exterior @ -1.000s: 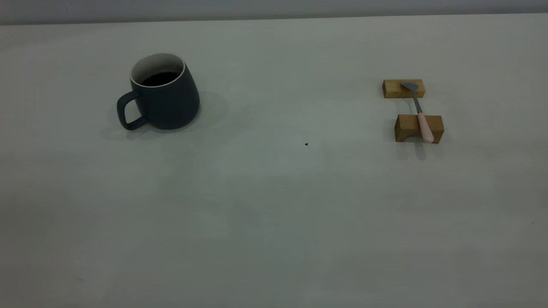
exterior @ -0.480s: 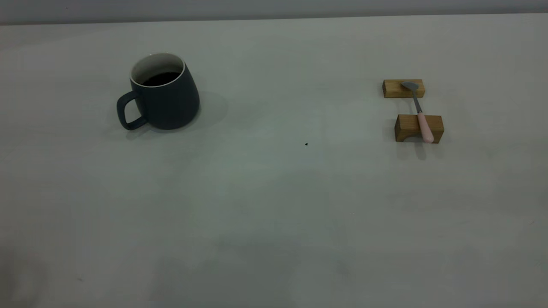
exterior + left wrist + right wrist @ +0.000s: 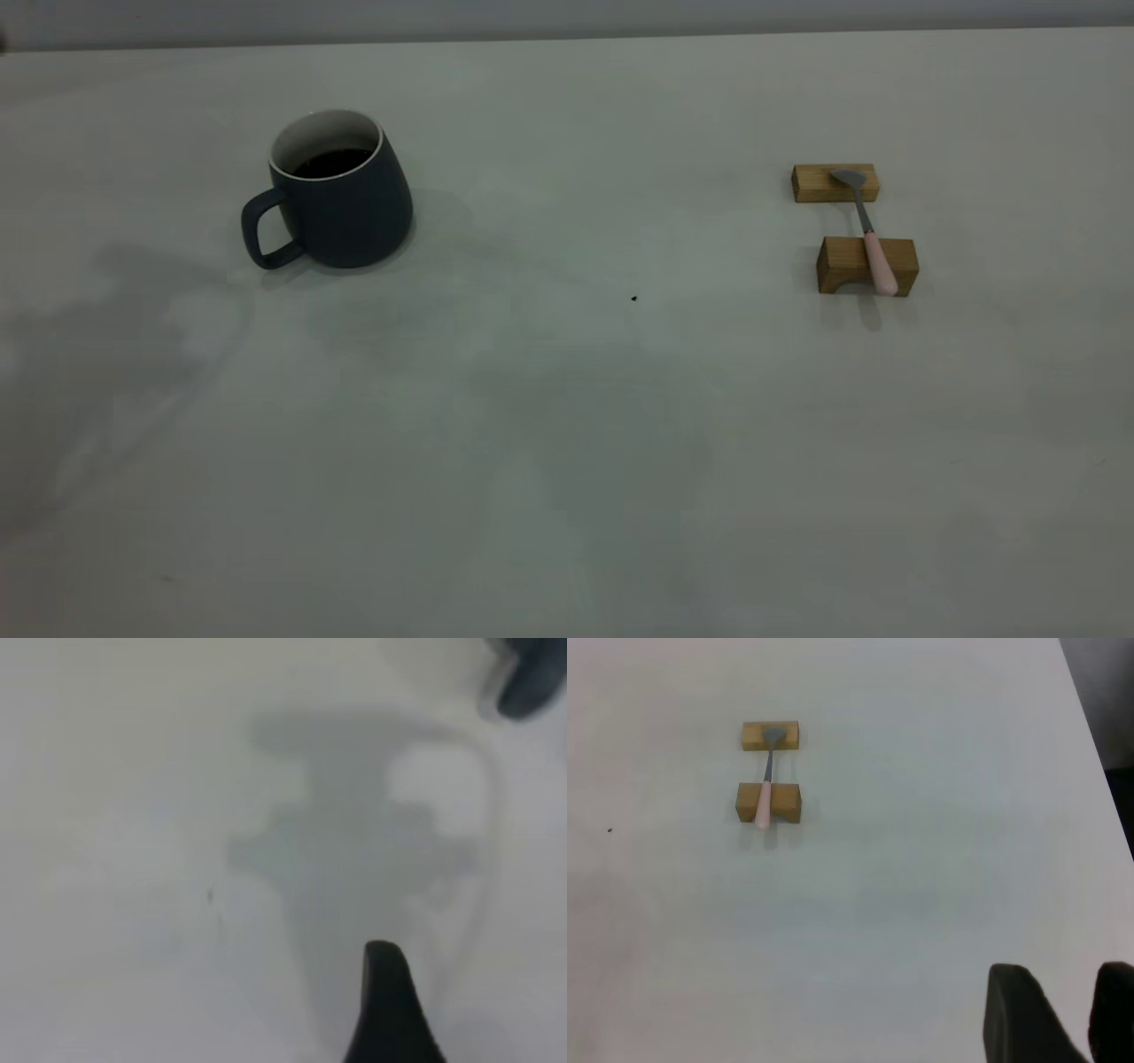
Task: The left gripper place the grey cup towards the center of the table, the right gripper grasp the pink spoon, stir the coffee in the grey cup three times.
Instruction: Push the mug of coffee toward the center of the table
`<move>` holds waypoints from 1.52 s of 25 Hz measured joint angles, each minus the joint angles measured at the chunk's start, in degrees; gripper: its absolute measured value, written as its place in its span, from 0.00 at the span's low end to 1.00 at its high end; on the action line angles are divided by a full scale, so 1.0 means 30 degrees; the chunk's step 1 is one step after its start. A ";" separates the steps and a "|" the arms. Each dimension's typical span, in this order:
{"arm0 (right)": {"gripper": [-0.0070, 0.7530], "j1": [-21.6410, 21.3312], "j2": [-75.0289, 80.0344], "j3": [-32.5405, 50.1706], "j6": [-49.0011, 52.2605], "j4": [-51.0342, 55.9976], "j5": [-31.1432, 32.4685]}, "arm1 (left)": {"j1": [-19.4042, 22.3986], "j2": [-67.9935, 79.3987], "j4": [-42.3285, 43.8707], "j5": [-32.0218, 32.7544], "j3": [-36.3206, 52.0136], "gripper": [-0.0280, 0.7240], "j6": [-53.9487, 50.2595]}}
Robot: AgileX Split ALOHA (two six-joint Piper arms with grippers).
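The cup (image 3: 339, 197), upright with coffee (image 3: 331, 162) inside and its handle pointing left, stands far-left on the worktop (image 3: 567, 443); the spoon (image 3: 866, 232) lies across two wooden blocks (image 3: 866, 265) far-right, with wide bare surface between them and toward the near edge. Neither arm enters the exterior view. The left gripper (image 3: 390, 1010) shows only one dark fingertip, so its jaws cannot be judged, and only a cut-off scrap of the cup appears there; the right gripper (image 3: 1063, 1014), well apart from the spoon, has its jaws released with a gap between them.
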 joint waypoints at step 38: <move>0.32 0.0000 0.0000 0.0000 0.0017 0.0000 0.0000 | -0.1372 1.2701 -0.9240 -0.2710 -0.8155 0.79 2.7688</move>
